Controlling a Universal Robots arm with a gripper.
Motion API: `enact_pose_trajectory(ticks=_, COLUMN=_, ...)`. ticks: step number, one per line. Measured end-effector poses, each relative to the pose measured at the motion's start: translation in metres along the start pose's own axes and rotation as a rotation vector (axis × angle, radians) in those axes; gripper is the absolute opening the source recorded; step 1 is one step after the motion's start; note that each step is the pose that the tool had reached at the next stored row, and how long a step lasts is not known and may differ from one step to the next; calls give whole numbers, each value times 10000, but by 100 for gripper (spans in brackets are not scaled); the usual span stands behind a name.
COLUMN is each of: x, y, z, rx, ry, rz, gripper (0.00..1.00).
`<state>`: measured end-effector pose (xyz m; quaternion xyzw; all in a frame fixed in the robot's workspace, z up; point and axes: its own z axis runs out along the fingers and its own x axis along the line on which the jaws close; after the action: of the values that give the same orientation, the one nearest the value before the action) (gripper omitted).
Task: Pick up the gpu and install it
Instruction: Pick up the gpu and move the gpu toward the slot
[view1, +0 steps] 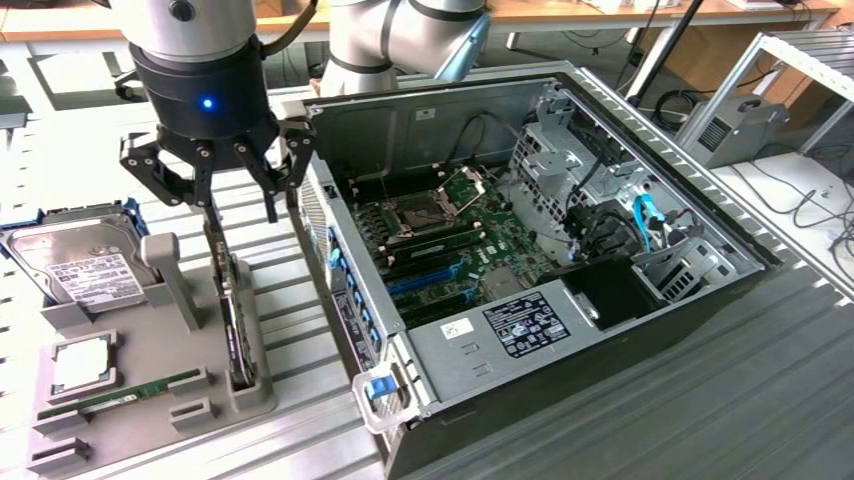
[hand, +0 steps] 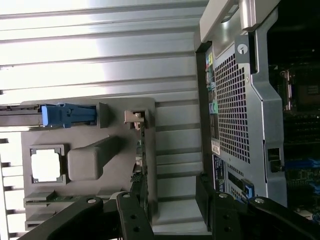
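The gpu (view1: 235, 318) stands on edge in a slot of the grey holder (view1: 147, 430), at the exterior view's left, beside the open computer case (view1: 534, 250). My gripper (view1: 247, 205) hangs just above the card's far end, open, with nothing between its fingers. In the wrist view the gpu (hand: 141, 162) is seen edge-on, its silver bracket (hand: 135, 119) at one end. The open gripper (hand: 170, 210) straddles the card's line, one finger (hand: 132, 217) close over the card and the other (hand: 207, 200) towards the case.
The holder also carries a hard drive (view1: 83, 268), a processor (view1: 83, 365) and a RAM stick (view1: 120, 395). The case lies on its side with the motherboard (view1: 441, 250) exposed and blue slots (view1: 434, 280). Its rear wall (hand: 235, 110) stands near my fingers.
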<state>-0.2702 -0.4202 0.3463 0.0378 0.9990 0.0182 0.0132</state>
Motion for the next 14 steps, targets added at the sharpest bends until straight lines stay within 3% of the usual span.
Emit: enact_pose_trajectory(ticks=14, x=7, y=74, z=51, rx=0, ry=0, rz=0, gripper=54)
